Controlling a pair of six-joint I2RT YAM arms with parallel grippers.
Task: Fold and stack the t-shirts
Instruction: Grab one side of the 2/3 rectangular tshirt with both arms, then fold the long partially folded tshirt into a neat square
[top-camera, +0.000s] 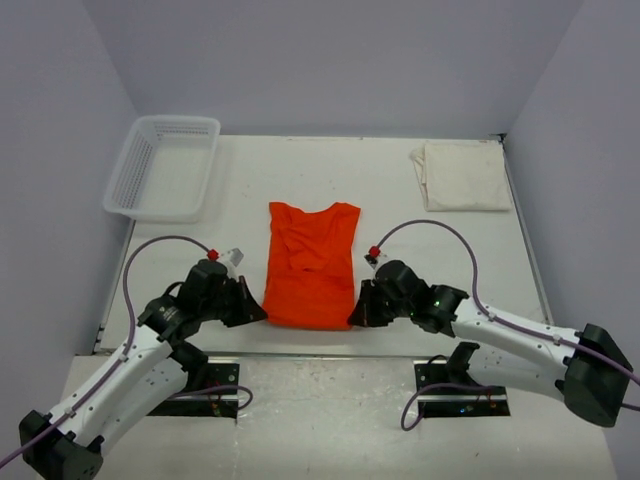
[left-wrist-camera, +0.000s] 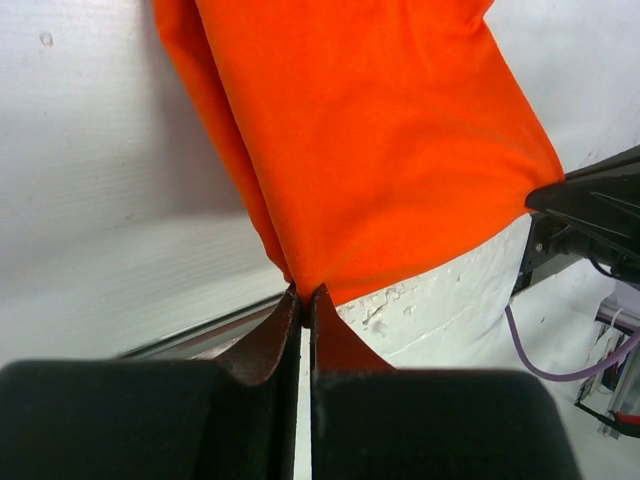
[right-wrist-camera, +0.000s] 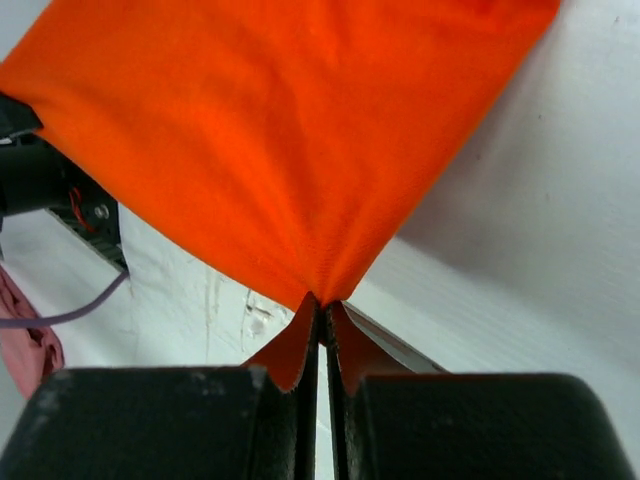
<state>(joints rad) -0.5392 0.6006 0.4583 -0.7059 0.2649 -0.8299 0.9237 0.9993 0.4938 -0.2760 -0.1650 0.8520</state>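
left end effector (left-wrist-camera: 303, 292): fingers pressed together, clamped on the near-left hem corner of the orange-red t-shirt (top-camera: 310, 265); the cloth fans out straight ahead of the tips.
right end effector (right-wrist-camera: 320, 300): also shut tight, pinching the near-right hem corner; the cloth spreads ahead and to its left.
hem: runs crosswise from one end effector to the other and looks lightly stretched; i cannot tell whether the corners are lifted off the bench (top-camera: 400, 230).
shirt body: lies flat just beyond both end effectors, midway between them.
long axis: points straight away from the end effectors, hem nearest and neckline farthest; the narrow outline suggests the sleeves are already tucked in.
nearer arm: neither; each holds one corner, so the two are evenly placed.
step in hand, as i judge it: the hem-to-collar fold, with both corners to be carried forward along that axis at an even pace.
risk: if one side leads, the fold will likely skew.
cream t-shirt (top-camera: 462, 175): far ahead and to the right of the right end effector, folded flat near the far-right corner, well apart from the orange one; the right arm is nearer, and it is probably the stack partner.
basket (top-camera: 163, 167): far ahead and left of the left end effector, at the far-left corner.
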